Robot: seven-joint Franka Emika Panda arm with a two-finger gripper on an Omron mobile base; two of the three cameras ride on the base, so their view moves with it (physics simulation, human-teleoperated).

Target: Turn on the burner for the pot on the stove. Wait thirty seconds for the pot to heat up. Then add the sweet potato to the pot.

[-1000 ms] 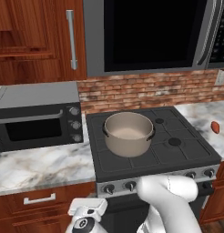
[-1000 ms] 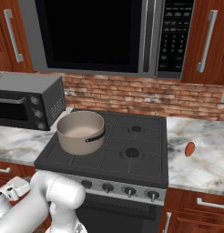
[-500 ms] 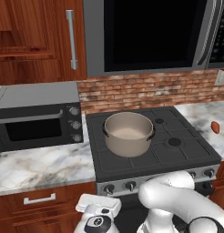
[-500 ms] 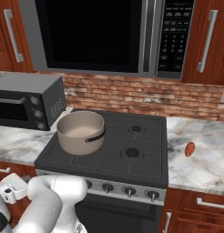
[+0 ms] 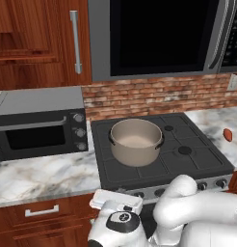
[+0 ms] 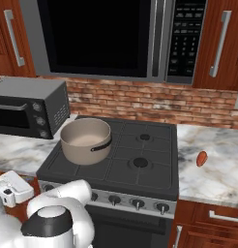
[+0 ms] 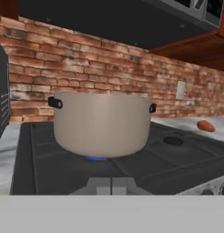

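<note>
Hand view: the pot (image 7: pixel 102 124) sits at the centre of the frame on the stove (image 7: pixel 50 164), and a small blue flame shows under its base, so the burner (image 7: pixel 96 158) looks lit. The gripper (image 7: pixel 112 185) points at the pot from low in front, its light grey tips pressed together at the bottom centre with nothing between them. The sweet potato (image 7: pixel 205 126) lies at the right edge on the marble counter (image 7: pixel 186 122), well apart from the pot.

In the left base view the pot (image 5: pixel 136 141) stands left of centre on the cooktop, the sweet potato (image 5: pixel 228 135) at the far right edge, and the toaster oven (image 5: pixel 41 123) at the left.

The likely trouble is timing and reach. Going for the tuber before the pot has heated would break the order of the task. The tuber is small and rounded, so a pinch off its middle could roll it along the counter. Carrying it low could clip the pot's rim or handle.
</note>
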